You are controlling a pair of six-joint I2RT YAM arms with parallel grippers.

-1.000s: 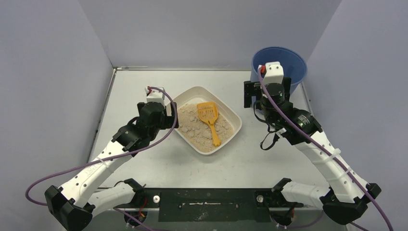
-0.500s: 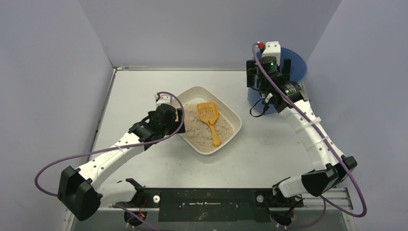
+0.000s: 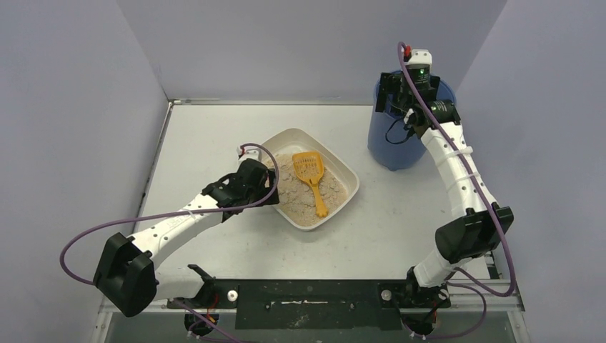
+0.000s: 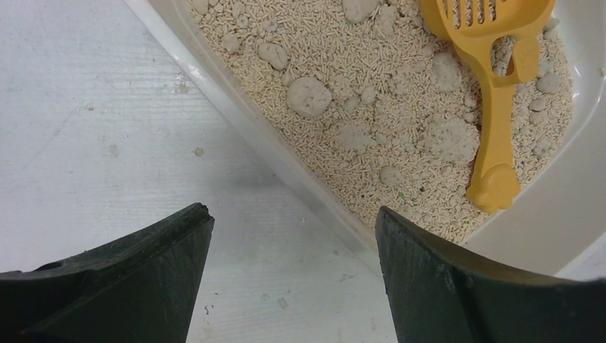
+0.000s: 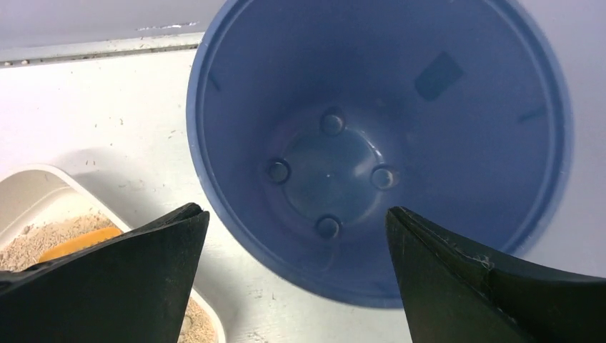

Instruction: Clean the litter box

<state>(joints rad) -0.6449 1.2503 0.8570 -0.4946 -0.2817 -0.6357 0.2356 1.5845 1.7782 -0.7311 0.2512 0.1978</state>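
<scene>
Grey-walled booth, white counter [image 3: 214, 136], litter box [image 3: 341, 166] dead centre, orange scoop [image 3: 309, 168] lying on the litter, blue bucket [image 3: 393, 146] at 2 o'clock, left jaws open straddling the box's 8 o'clock rim, right jaws wide open over the bucket

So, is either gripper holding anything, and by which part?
Nothing is held. The left gripper straddles the litter box rim, jaws open; the right gripper hangs open above the blue bucket.

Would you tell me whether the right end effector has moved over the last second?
Yes: the right end effector moved toward the back wall, now above the blue bucket.
</scene>
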